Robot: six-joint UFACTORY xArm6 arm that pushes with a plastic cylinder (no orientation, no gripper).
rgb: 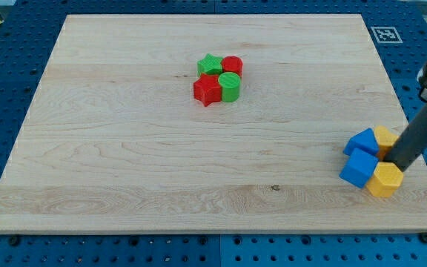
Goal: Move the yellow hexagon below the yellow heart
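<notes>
Where the dark rod descends from the view's right edge, my tip (399, 164) meets the board inside a tight cluster of four blocks; no fingers or jaws exist on this rig, only the bare rod end.

Item 1: yellow hexagon (385, 179), directly below the tip and seemingly touching it, near the board's lower right corner.
Item 2: yellow block (383, 138), shape unclear and partly hidden behind the rod, presumably the yellow heart, just above the tip. The hexagon lies below it in the view, the tip between the two.
Item 3: blue block (363, 141), angular, exact shape uncertain, left of the tip, touching the upper yellow block.
Item 4: blue cube-like block (358, 168), left of the hexagon and against it.
Item 5: second cluster, well apart, towards the view's upper centre: green star (210, 64), red cylinder (233, 64), red star (207, 90), green cylinder (230, 87), all packed together.
Item 6: wooden board (124, 148), resting on a blue perforated table (6, 89).
</notes>
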